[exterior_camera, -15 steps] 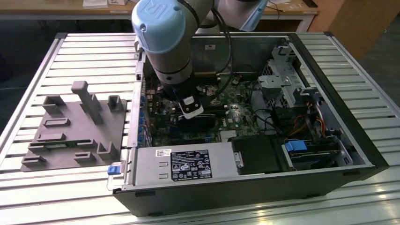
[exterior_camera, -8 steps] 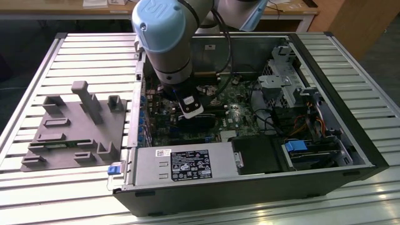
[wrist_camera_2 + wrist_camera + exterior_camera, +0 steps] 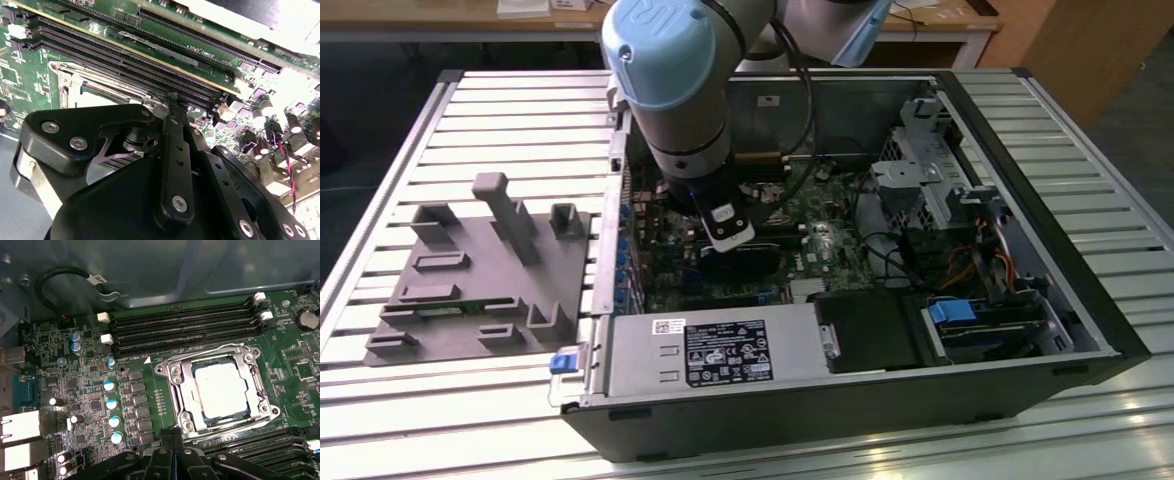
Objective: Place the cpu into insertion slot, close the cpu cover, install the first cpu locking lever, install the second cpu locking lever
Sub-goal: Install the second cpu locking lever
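First wrist view: the cpu (image 3: 218, 390) lies seated in the insertion slot (image 3: 176, 390), framed by the silvery cpu cover (image 3: 255, 382) lying flat around it (memory slots (image 3: 185, 330) run just beside). The gripper (image 3: 172, 450) hovers close above the socket's edge, fingers pressed together, grasping nothing. Exterior view: the arm (image 3: 674, 90) reaches into the computer case (image 3: 1067, 290)

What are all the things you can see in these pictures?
computer case: one, black, open on the slatted table.
circuit board: one, green, inside the case.
cpu: one, silver-grey, sitting in the insertion slot.
cpu cover: one, silvery frame, around the chip.
memory slots: several, long and black, beside the socket.
power supply: one, grey, at the case's near edge.
fixture tray: one, grey, at the exterior view's left.
arm: one, pale blue.
gripper: one, black, fingers together beside the socket.
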{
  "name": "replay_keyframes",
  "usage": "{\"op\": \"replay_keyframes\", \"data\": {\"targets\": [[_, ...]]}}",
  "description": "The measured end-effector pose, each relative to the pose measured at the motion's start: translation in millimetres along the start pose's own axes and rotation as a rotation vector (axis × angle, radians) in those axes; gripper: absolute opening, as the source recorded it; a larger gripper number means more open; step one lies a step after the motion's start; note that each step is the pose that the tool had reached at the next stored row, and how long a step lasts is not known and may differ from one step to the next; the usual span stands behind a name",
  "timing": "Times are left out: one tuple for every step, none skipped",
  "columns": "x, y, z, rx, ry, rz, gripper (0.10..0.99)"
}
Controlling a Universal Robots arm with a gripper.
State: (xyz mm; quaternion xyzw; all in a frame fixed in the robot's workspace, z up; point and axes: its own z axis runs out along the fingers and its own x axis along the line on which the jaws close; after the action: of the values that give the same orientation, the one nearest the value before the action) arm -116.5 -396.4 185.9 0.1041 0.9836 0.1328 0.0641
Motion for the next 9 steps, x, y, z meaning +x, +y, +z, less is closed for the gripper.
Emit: {"op": "replay_keyframes", "data": {"targets": [[0.0,0.0,0.0,0.0,0.0,0.0,0.102],[0.0,0.1,-0.1,0.0,0.0001,0.0,0.102],[0.0,0.2,-0.4,0.001,0.0002,0.0,0.102],[-0.1,0.3,-0.7,0.001,0.0002,0.0,0.102],[-0.1,0.3,-0.9,0.001,0.0,0.0,0.102],[-0.1,0.3,-0.9,0.001,0.0001,0.0,0.102],[-0.4,0.4,-1.0,0.001,0.0003,0.0,0.102],[-0.9,0.6,-1.0,0.002,0.0004,0.0,0.102],[-1.5,0.8,-1.0,0.002,0.0005,0.0,0.102]]}}
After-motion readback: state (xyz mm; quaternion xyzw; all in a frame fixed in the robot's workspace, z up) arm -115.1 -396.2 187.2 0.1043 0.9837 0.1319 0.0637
